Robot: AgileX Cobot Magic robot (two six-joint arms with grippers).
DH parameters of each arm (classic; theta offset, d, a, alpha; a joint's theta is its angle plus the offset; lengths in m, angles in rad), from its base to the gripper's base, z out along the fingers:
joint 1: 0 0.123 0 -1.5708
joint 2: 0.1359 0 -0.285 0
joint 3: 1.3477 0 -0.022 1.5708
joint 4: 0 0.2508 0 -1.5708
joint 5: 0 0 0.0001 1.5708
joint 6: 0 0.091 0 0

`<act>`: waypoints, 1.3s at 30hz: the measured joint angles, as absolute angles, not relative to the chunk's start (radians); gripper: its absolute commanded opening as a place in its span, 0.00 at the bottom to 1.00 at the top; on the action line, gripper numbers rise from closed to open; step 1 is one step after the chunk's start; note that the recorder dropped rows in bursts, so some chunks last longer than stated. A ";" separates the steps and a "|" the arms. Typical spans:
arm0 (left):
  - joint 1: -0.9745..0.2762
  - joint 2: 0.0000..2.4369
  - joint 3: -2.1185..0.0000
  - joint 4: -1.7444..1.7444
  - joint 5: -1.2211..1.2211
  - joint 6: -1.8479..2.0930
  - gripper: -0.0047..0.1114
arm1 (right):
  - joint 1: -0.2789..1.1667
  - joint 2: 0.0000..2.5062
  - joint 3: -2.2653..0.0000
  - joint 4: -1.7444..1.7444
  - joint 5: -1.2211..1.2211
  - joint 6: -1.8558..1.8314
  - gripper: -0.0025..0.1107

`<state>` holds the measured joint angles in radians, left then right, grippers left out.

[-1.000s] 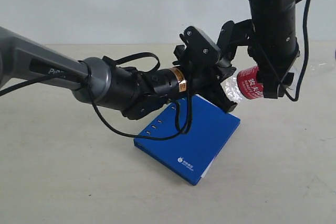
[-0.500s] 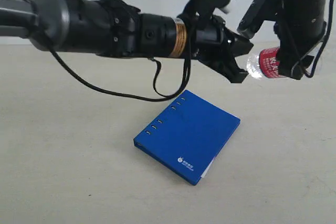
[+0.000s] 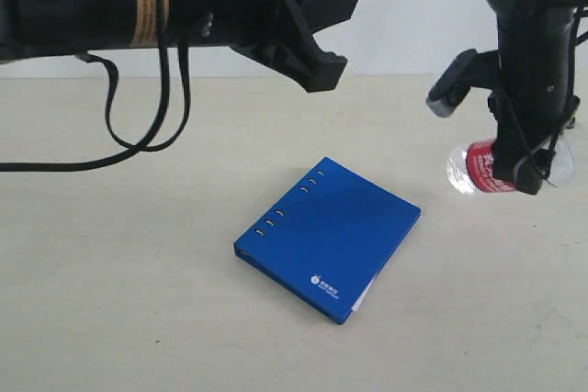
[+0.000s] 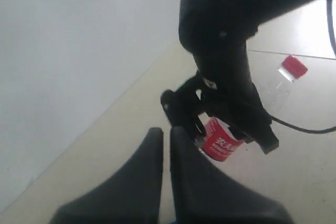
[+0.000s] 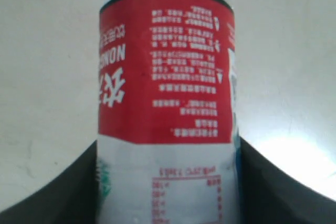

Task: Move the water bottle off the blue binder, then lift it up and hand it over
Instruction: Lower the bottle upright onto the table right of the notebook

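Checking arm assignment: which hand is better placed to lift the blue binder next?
Left, probably. The left hand is shut and empty, raised, while the right hand is occupied holding the water bottle, beside the blue binder.

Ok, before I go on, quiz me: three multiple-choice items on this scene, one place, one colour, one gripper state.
1. Where is the water bottle? A) lying on the blue binder B) in the right gripper, off the binder C) in the left gripper
2. What colour is the bottle's cap? A) blue B) white C) red
3. How is the left gripper? A) shut and empty B) wide open C) shut on the binder

1 B: the right wrist view shows the bottle clamped there.
2 C: the left wrist view shows it red.
3 A: its jaws are closed together on nothing.
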<state>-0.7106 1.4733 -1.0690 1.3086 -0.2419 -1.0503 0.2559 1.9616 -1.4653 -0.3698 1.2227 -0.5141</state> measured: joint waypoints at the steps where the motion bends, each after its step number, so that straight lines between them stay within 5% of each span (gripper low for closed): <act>1: -0.711 1.456 -1.064 1.309 -0.236 -1.050 0.08 | 0.256 1.964 -1.432 -0.431 1.224 -0.519 0.02; 39: -0.711 1.448 -1.021 1.309 -0.063 -1.029 0.08 | 0.486 1.964 -1.406 -0.824 1.215 -1.013 0.02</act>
<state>-0.7106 1.4483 -1.0213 1.3086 -0.0628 -1.0289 0.4864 1.9639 -1.4057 -0.8235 1.2147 -1.0130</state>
